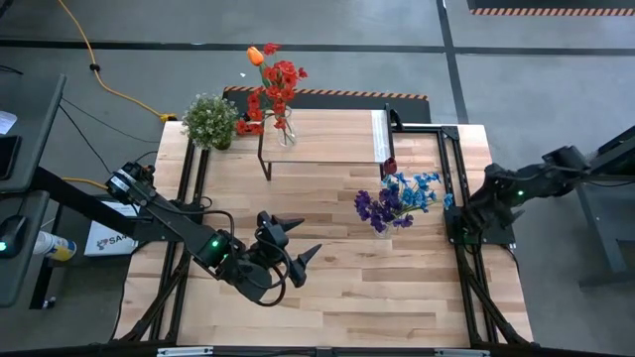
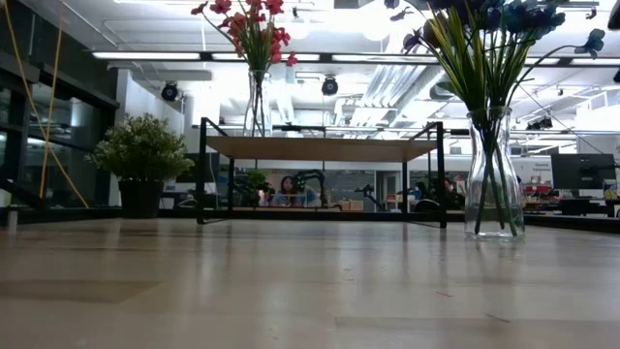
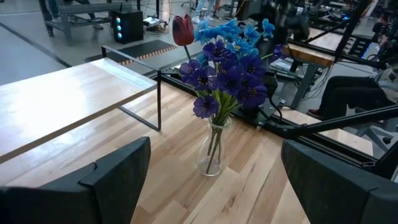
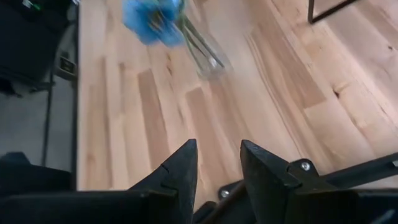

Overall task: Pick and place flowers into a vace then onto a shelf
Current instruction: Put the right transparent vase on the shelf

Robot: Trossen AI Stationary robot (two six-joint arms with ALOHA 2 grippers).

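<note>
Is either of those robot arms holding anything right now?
No. The left gripper is open over bare table, and the right gripper has nothing between its fingers.

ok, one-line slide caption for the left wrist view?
Open left gripper faces a glass vase of purple and blue flowers beside the shelf.

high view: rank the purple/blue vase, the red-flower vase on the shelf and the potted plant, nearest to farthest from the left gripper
From the left gripper, jaws open, low on the table's left half:
1. Vase of purple and blue flowers, on the table to its right.
2. Vase of red flowers, on the shelf at the far side.
3. Potted plant, at the far left corner. Close to item 2, slightly farther.
</note>
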